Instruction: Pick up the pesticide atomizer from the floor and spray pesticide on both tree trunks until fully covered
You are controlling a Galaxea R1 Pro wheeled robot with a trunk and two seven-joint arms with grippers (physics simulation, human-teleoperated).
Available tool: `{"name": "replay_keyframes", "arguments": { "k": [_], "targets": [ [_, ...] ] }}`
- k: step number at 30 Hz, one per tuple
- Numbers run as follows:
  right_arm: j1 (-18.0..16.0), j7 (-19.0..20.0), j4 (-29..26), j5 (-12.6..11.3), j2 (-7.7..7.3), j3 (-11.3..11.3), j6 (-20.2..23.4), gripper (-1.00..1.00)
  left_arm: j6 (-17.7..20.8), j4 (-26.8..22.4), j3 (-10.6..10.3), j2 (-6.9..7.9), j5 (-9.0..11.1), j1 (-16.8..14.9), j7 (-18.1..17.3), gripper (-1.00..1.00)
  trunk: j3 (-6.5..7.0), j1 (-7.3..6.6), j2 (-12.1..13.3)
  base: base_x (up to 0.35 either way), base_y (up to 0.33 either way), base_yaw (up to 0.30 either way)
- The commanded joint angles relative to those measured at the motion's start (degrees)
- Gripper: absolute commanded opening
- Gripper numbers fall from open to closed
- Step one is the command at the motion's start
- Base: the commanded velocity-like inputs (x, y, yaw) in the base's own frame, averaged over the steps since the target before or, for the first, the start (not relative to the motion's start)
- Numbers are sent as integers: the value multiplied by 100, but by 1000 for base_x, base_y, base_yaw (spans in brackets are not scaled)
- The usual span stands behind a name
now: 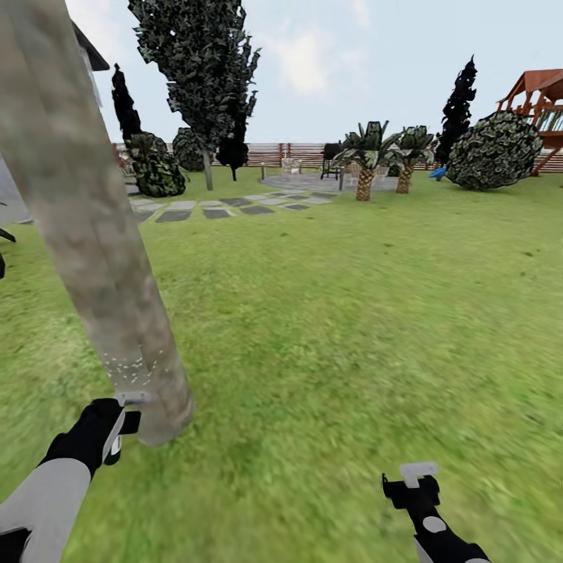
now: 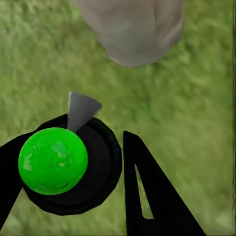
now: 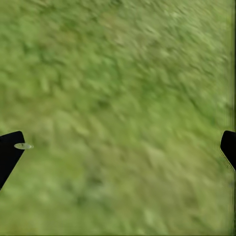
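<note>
One tree trunk [image 1: 94, 234] on green lawn [image 1: 352, 328], left end effector [image 1: 117, 426] gripping atomizer [image 2: 54, 160], right end effector [image 1: 414, 485] wide.

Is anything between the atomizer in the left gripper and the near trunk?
Nothing visible. The left gripper holds the atomizer right beside the tree trunk, with white spray specks on the bark above the nozzle and only lawn around.
</note>
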Motion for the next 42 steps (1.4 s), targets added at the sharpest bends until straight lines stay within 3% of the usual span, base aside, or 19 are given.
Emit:
{"name": "replay_keyframes", "arguments": {
  "k": [1, 10, 34, 42],
  "targets": [
    [-5, -16, 10, 60, 1, -37, -23, 100, 27, -8, 14, -6, -21, -4, 3, -100, -5, 0, -2, 78, -277, 0],
    [-5, -16, 14, 60, 7, -38, -23, 100, 27, -24, 18, -11, -14, -4, 9, -100, -5, 0, -2, 102, -276, 34],
    [-5, -16, 15, 60, 9, -37, -15, 100, 66, -120, 72, -50, 48, -23, -60, -100, -5, 0, -2, 126, -252, 270],
    [-5, -25, 6, 52, -27, -45, -23, 100, 294, -594, 35, -83, 51, -122, -67, -100, -5, 0, -2, 28, -20, 107]
  ]
}}
